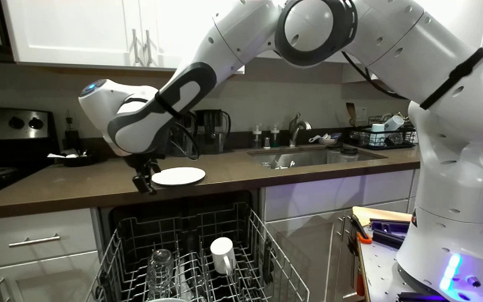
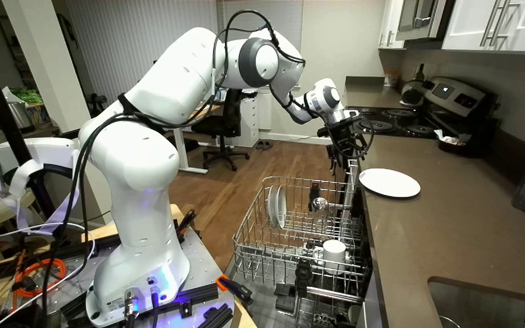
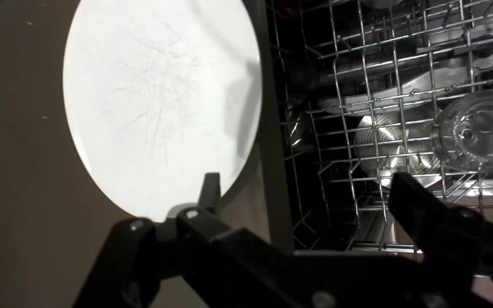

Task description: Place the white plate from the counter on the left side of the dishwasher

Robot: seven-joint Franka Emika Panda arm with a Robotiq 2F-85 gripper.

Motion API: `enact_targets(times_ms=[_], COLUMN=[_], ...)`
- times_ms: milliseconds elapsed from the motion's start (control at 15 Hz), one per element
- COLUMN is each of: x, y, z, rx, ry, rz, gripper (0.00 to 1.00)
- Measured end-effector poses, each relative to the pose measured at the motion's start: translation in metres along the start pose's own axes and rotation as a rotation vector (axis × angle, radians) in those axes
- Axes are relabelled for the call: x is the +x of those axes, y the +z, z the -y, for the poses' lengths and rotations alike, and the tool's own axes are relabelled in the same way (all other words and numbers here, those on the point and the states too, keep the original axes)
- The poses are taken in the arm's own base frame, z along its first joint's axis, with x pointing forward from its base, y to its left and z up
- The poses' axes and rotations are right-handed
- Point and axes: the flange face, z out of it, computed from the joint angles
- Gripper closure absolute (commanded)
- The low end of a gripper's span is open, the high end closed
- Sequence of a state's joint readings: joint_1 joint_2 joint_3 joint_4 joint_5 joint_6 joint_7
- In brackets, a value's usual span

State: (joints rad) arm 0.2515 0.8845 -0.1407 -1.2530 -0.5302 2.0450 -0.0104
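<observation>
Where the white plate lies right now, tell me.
In both exterior views the white plate lies on the counter near the front edge, between the stove and the sink. In the wrist view it is at upper left, beside the dishwasher rack.

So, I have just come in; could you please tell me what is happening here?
A robot arm seems about to move the white plate into the dishwasher rack. The plate lies flat on the counter, not yet grasped, and the gripper hangs open close by. A white mug and a glass are in the rack.
</observation>
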Motion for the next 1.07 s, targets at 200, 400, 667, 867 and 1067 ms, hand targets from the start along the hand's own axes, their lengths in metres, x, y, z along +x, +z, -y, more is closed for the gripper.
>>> enact_targets(times_ms=[200, 400, 667, 867, 1067], x=[-0.002, -0.016, -0.037, -0.045, -0.048], y=[-0.006, -0.001, 0.022, 0.038, 0.044], z=[0.031, 0.057, 0.076, 0.078, 0.074], rx=[-0.07, -0.159, -0.31, -0.45, -0.581], ry=[0.043, 0.112, 0.186, 0.209, 0.228], rz=[0.049, 0.126, 0.181, 0.145, 0.078], gripper=[0.0, 0.0, 0.0, 0.0, 0.0])
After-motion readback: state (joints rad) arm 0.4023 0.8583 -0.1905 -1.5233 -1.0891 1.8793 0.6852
